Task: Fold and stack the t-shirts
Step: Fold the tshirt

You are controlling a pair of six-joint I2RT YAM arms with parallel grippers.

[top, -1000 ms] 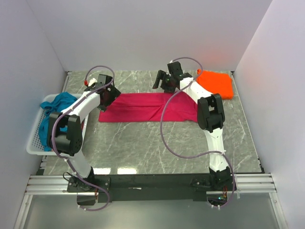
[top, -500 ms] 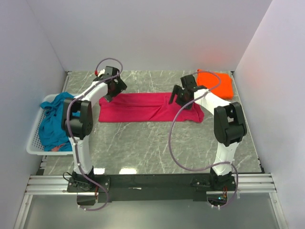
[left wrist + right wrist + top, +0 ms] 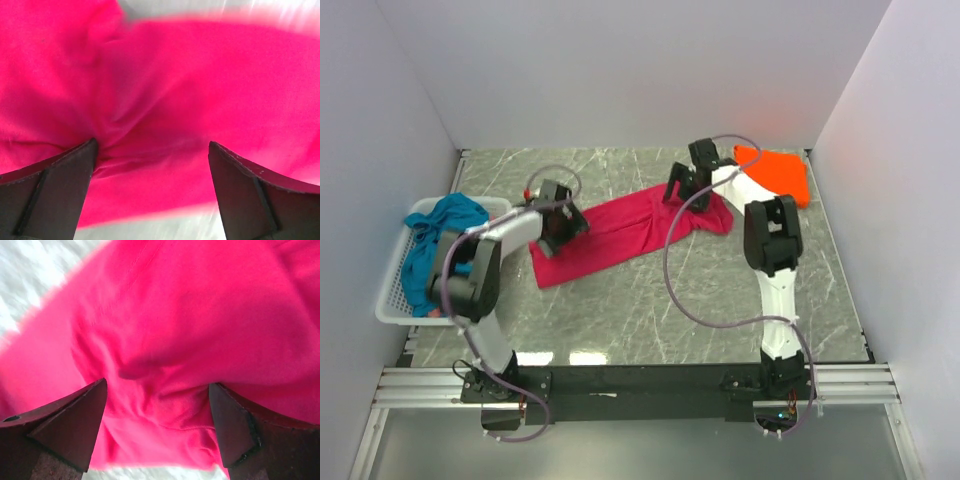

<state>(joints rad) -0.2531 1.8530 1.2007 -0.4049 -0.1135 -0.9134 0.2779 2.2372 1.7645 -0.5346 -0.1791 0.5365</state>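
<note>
Marble table (image 3: 620, 310), jaws wide, straddling magenta t-shirt (image 3: 620, 230)

3 plain white walls (image 3: 620, 70) box in a grey marble-patterned table (image 3: 620, 310); a metal rail (image 3: 850, 385) runs along its near edge.

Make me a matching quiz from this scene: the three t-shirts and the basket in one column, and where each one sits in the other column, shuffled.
Things:
1. magenta t-shirt
2. orange t-shirt
3. teal t-shirt
4. white basket

Places:
A. at the left edge of the table
B. far right corner of the table
C. heaped inside the basket
D. lying slantwise across the middle of the table

Pairs: 1-D, 2-B, 3-C, 4-A
</note>
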